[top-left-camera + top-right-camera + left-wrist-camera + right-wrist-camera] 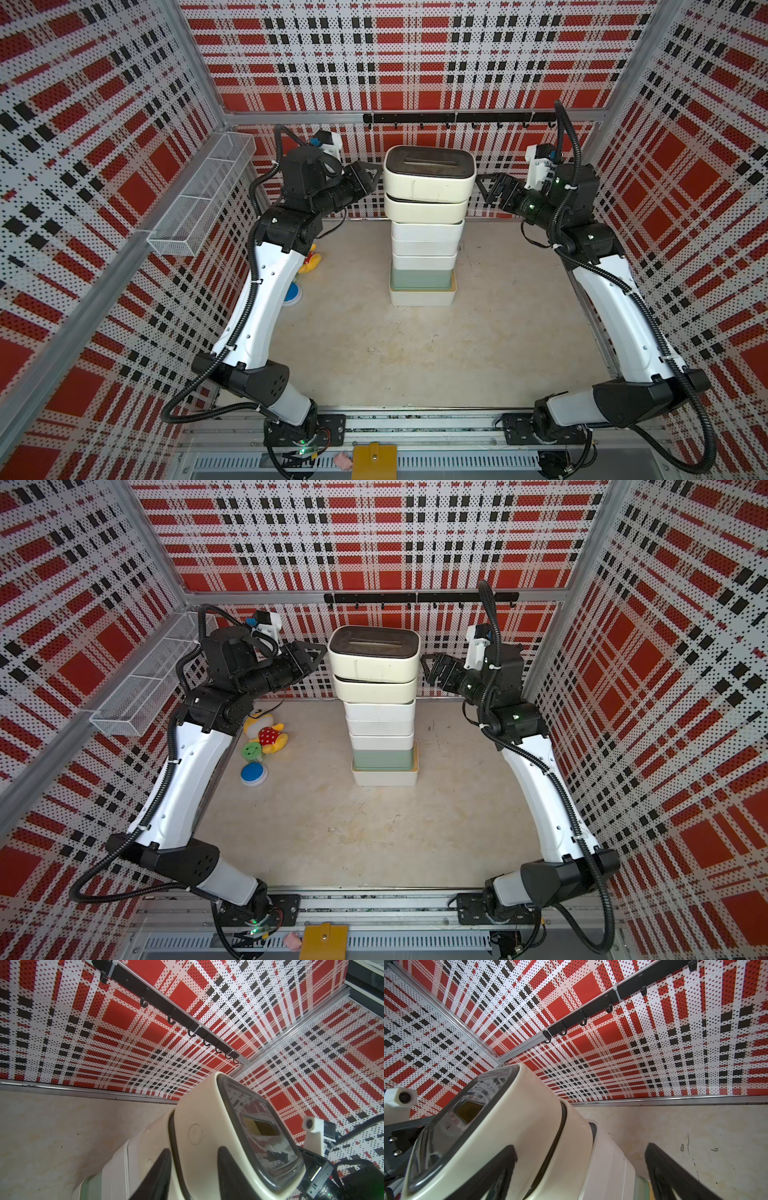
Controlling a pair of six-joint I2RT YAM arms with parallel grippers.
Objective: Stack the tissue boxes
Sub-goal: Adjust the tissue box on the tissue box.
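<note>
Left hand [374, 172]: fingers drawn close with only a slim gap, empty. It sits just beside one end of the top box [429, 183], about level with that box's wall. Right hand [484, 187]: fingers spread wide, empty, just beside the opposite end.

Item: boxes [424, 232], seven, in one column mid-desk, toward the back wall.
- Top box: cream shell with rounded corners and a dark slotted lid [430, 160]. It lies slightly off-square on the like box beneath.
- Below these: three white boxes, the mint box [420, 279], then the bottom box [422, 297] on the desk [415, 353].

Handling, my estimate: stiff plastic shells, probably light. The walls are glossy and look slippery to me. The column is tall and would topple under a sideways push.

Grip, my advice: take the two short end walls below the lid rim, one hand at each end, with even pressure. I would keep off the lid.

Also present, well apart from the column: toy [268, 735] and two discs [253, 773].
</note>
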